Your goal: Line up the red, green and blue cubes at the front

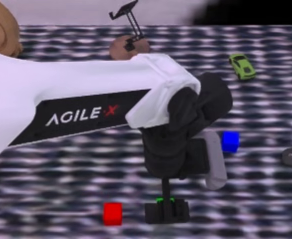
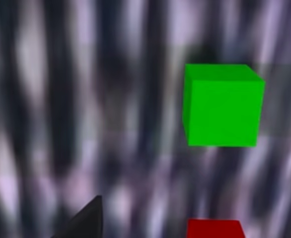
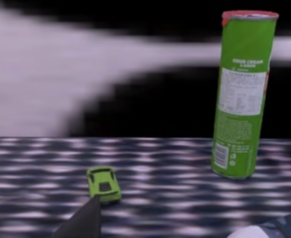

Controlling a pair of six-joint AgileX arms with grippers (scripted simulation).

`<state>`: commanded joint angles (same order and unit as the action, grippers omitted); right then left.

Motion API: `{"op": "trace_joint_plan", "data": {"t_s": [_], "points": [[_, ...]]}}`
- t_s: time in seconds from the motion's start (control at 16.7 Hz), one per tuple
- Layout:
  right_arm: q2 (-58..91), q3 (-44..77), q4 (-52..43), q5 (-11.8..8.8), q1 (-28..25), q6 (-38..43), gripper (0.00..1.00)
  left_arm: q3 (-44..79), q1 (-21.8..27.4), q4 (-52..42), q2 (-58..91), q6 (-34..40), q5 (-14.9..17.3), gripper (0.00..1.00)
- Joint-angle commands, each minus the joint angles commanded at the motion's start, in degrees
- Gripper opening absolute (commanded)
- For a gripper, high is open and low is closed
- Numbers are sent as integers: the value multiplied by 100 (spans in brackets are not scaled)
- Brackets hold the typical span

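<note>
Two cubes are at the front, red cube (image 1: 112, 213) beside green cube (image 1: 165, 200), which the left gripper (image 1: 167, 211) holds just above the table, leaving blue cube (image 1: 230, 141) to fetch.

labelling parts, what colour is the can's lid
Red, on the green can; the right wrist view shows it best.

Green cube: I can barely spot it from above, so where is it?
In the top view the green cube is at the front edge, mostly hidden under the left gripper, just right of the red cube.
</note>
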<state>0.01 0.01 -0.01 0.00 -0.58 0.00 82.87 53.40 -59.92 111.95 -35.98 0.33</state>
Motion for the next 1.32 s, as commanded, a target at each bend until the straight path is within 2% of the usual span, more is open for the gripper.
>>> {"op": "trace_joint_plan", "data": {"t_s": [0.24,0.48,1.32], "points": [[348,350,-223,-16,-105,120,100,-308,-211,225,-313,120,-25,100],[1669,1568,-972,-19,-400,510,100,-1330,-877,889,-1491,513,-84,100],[10046,7427,-5113,-18,-1846,2489,100,-7072,-4512,4630,-9168,2877,-108,100]]}}
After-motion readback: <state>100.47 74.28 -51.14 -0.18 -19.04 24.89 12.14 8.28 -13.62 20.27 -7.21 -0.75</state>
